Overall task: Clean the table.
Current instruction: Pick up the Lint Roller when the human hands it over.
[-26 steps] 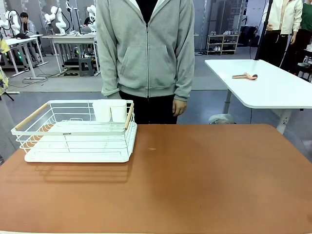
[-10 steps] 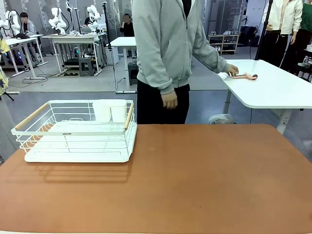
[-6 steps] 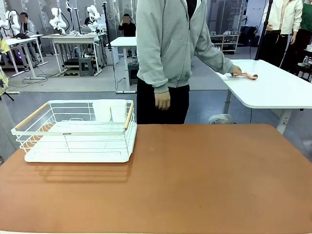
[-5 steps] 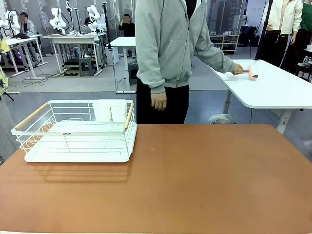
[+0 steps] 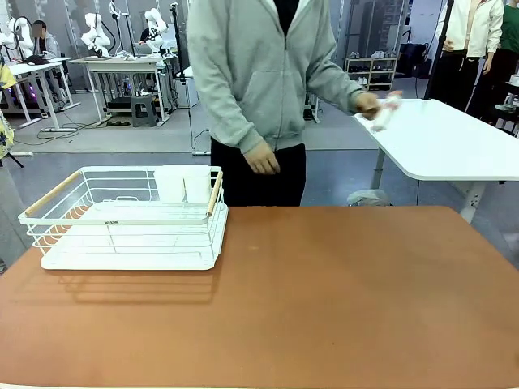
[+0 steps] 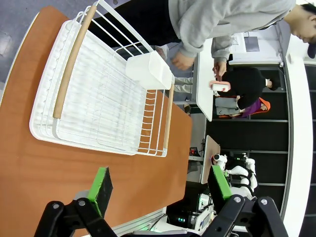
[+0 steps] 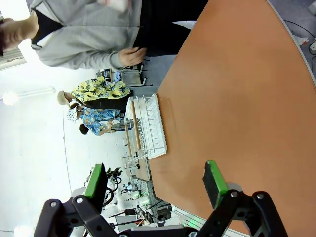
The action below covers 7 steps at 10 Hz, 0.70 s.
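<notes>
table (image 5: 349, 300) plain reddish-brown | rack (image 5: 122, 220) white, handles (image 5: 53, 193) tan | hoodie (image 5: 259, 73) grey | far table (image 5: 454, 150) white | left gripper (image 6: 158, 170) black, pads (image 6: 101, 183) green

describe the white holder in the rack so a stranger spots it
On the reddish-brown table, a white wire dish rack sits at the left. In the rack's far right corner stands the white holder, the only solid-walled piece among thin wires.
</notes>
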### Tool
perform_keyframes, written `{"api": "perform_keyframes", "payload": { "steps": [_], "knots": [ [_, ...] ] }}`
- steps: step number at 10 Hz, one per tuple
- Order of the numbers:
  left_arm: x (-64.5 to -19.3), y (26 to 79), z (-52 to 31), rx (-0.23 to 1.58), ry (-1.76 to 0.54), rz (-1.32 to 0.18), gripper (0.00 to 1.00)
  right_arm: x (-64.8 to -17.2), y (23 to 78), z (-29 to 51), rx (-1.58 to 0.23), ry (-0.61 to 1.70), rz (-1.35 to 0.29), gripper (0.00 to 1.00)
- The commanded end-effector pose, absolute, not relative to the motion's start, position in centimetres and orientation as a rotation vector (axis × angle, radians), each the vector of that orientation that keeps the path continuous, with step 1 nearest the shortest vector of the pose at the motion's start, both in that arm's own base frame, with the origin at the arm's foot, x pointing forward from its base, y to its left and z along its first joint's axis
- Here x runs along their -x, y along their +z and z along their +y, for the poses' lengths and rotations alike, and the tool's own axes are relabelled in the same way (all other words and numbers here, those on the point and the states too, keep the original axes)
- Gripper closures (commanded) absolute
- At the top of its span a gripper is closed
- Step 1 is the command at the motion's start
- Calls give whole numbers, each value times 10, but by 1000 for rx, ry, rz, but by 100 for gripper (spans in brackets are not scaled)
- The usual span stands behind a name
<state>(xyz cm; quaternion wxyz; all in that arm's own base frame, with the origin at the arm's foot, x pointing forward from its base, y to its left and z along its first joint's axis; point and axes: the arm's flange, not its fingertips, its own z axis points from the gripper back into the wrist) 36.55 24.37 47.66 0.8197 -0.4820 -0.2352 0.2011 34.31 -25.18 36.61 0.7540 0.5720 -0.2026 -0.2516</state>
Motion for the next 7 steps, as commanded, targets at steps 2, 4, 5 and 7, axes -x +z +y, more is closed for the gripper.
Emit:
{"api": "perform_keyframes", "payload": {
  "steps": [2, 4, 5, 7],
  "knots": [
    [-364, 476, 245, 1029, 423, -507, 0, -342, 367, -253, -1250, -554, -444, 0],
    [-364, 476, 245, 1029, 423, -507, 0, -342, 367, -253, -1250, -554, -444, 0],
    [-364, 476, 245, 1029, 423, -507, 0, -342, 367, -253, -1250, -554, -444, 0],
    [-364, 476, 245, 1029, 423, -507, 0, -342, 367, -253, -1250, -554, -444, 0]
  ]
}}
